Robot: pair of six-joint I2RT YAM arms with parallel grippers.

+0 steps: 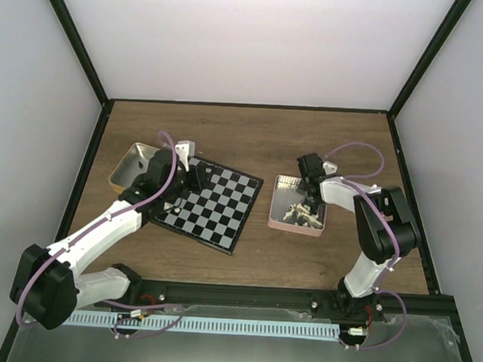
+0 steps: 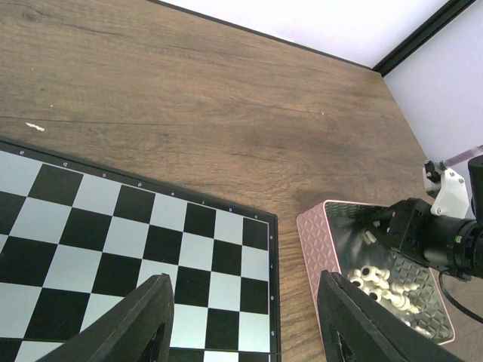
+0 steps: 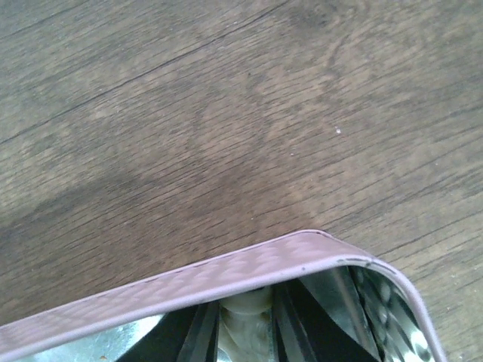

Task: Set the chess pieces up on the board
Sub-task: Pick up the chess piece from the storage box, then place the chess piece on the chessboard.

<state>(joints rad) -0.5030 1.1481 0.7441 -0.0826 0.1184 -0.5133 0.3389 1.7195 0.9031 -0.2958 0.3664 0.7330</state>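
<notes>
The board (image 1: 216,202) lies left of centre, and its black and grey squares fill the lower left of the left wrist view (image 2: 113,234). My left gripper (image 1: 195,177) hovers over the board's far left part, open and empty (image 2: 243,277). Cream-white chess pieces (image 1: 298,211) lie in a pink tin (image 1: 286,225), also seen in the left wrist view (image 2: 385,290). My right gripper (image 1: 309,199) reaches down into that tin. In the right wrist view it (image 3: 245,320) is shut on one cream chess piece (image 3: 245,309) just inside the tin's rim (image 3: 226,277). No black pieces show.
A gold-rimmed metal tin (image 1: 134,164) stands left of the board, partly behind my left arm. Bare wooden table (image 1: 252,137) lies beyond the board and tins. Black frame posts and white walls enclose the table on three sides.
</notes>
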